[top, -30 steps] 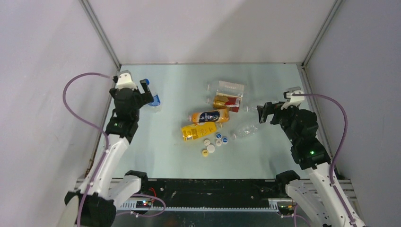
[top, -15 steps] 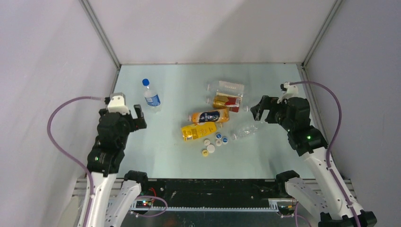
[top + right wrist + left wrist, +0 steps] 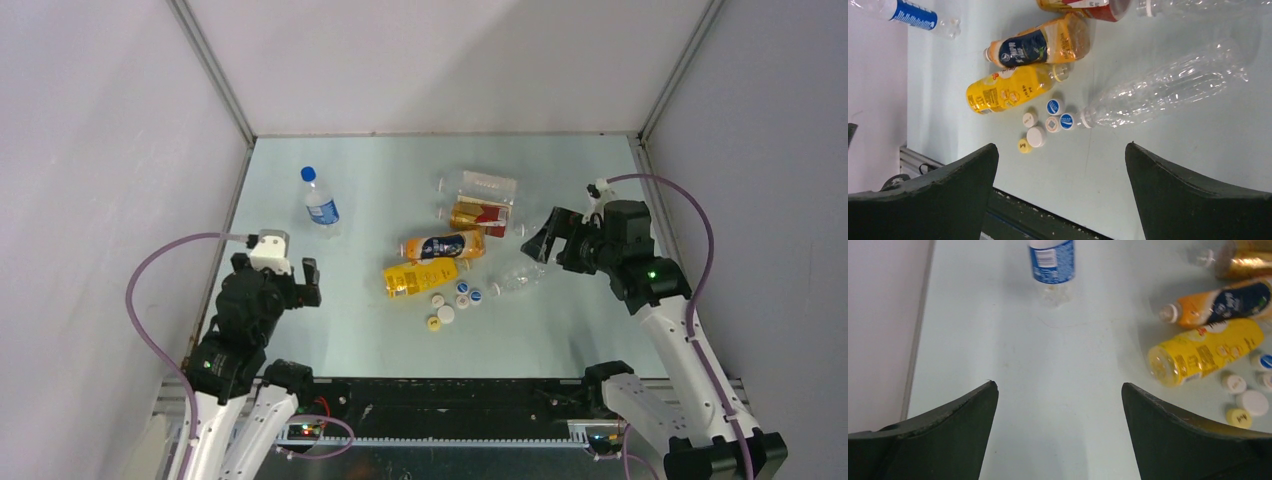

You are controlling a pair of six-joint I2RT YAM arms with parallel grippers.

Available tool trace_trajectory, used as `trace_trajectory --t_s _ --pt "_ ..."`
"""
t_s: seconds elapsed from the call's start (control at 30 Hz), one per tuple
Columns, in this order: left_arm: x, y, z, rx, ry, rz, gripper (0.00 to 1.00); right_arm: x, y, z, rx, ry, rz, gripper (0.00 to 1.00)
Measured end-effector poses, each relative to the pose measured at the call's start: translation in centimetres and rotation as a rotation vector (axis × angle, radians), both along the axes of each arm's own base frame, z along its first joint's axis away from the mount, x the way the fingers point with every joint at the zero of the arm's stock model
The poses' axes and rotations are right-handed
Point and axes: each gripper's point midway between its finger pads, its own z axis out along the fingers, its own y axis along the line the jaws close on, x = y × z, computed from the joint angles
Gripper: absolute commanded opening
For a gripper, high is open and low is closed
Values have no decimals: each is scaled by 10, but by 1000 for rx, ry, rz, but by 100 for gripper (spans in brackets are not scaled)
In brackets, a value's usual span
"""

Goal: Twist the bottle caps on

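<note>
My left gripper (image 3: 1058, 386) and right gripper (image 3: 1062, 145) flanked the yellow bottle (image 3: 421, 277), fingers released; bottle caps (image 3: 452, 302) lay beside it.

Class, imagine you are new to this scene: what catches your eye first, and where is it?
A jumble of bottles lies mid-table, the yellow bottle brightest, with loose caps beside it. One capped bottle stands alone at the far left. The left gripper and right gripper hang open, empty.

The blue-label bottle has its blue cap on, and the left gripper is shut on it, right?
Not quite. The blue-label bottle has its blue cap on, but the left gripper is open and empty, well short of it; the left wrist view shows this.
</note>
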Motion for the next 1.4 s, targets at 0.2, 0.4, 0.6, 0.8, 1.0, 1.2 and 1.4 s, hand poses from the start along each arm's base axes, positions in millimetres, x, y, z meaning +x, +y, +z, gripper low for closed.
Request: trace_trajectory --t_s 0.2,0.4,0.6,0.8,1.0,1.2,1.4 --pt "-1 -31 -4 -22 10 -173 100 -5 8 -21 41 53 49 99" --pt "21 -66 -2 -46 132 -306 100 -16 23 -53 -12 124 113 98" --pt "40 -85 -18 -28 242 -341 100 -31 61 -81 -159 153 240 90" --pt "48 -80 -27 -17 285 -278 100 -49 109 -116 -351 232 374 81" --pt "48 -62 -14 -38 227 -146 100 -59 171 -134 -471 264 446 73" --pt "40 -55 -6 -53 203 -111 100 -66 208 -161 -551 328 429 61" --pt "32 -49 -5 -45 204 -98 99 -79 207 -184 -606 394 370 55"
